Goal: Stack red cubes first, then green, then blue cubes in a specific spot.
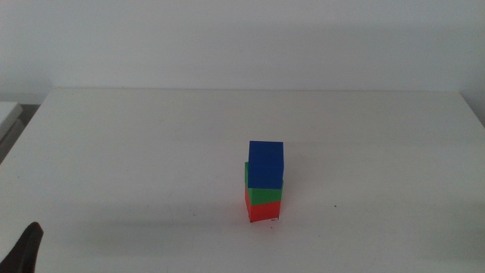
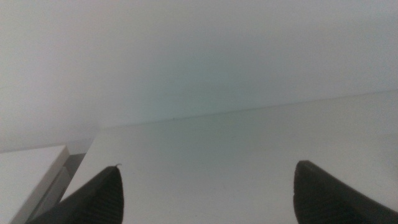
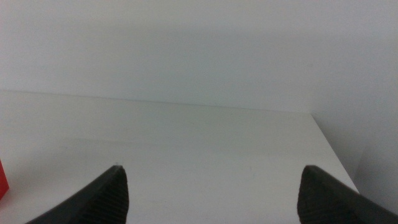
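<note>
Middle view: blue cube [image 1: 265, 164] tops green [image 1: 260, 193] (seemingly offset), red [image 1: 261, 210] lowest.

Red cube [image 3: 3, 180] mostly cut off in the right wrist view.

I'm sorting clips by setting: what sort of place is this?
Probably a lab or test bench: a bare white table against a blank wall, holding only a red cube, green cube and blue cube stacked, with the open left gripper and right gripper waiting.
</note>
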{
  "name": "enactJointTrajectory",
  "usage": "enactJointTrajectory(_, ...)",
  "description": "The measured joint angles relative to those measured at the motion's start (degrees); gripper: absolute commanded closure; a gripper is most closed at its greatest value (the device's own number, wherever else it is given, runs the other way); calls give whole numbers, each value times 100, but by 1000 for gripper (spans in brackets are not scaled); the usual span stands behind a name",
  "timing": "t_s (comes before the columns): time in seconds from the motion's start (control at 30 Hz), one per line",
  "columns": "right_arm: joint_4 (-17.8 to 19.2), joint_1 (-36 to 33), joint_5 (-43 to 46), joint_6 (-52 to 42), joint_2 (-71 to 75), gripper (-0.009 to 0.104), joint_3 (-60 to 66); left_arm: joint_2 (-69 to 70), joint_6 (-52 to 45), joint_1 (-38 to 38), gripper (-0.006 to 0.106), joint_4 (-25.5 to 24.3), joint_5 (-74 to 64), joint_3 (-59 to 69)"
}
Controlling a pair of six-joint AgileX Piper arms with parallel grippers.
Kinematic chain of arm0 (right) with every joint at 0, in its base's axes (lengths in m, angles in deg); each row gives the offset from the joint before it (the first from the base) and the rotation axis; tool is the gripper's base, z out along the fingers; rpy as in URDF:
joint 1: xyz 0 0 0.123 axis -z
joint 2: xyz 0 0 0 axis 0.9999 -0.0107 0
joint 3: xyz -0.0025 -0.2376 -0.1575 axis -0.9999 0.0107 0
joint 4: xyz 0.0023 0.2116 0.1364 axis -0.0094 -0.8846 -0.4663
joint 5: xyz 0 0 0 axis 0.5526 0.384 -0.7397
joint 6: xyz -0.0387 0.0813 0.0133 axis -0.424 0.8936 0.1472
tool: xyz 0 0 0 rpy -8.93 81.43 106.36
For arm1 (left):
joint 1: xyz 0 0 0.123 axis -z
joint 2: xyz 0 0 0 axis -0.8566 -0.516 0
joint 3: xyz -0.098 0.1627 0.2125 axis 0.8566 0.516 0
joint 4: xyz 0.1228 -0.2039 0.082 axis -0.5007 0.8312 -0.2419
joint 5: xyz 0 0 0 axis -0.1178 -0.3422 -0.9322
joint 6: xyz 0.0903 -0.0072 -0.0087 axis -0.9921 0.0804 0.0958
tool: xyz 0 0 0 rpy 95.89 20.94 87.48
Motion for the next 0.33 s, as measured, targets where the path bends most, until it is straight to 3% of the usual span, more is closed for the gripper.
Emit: enactJointTrajectory(0.33, 0, 0, 0, 0, 0, 7, 0, 0, 0, 0, 7, -295, 0, 0)
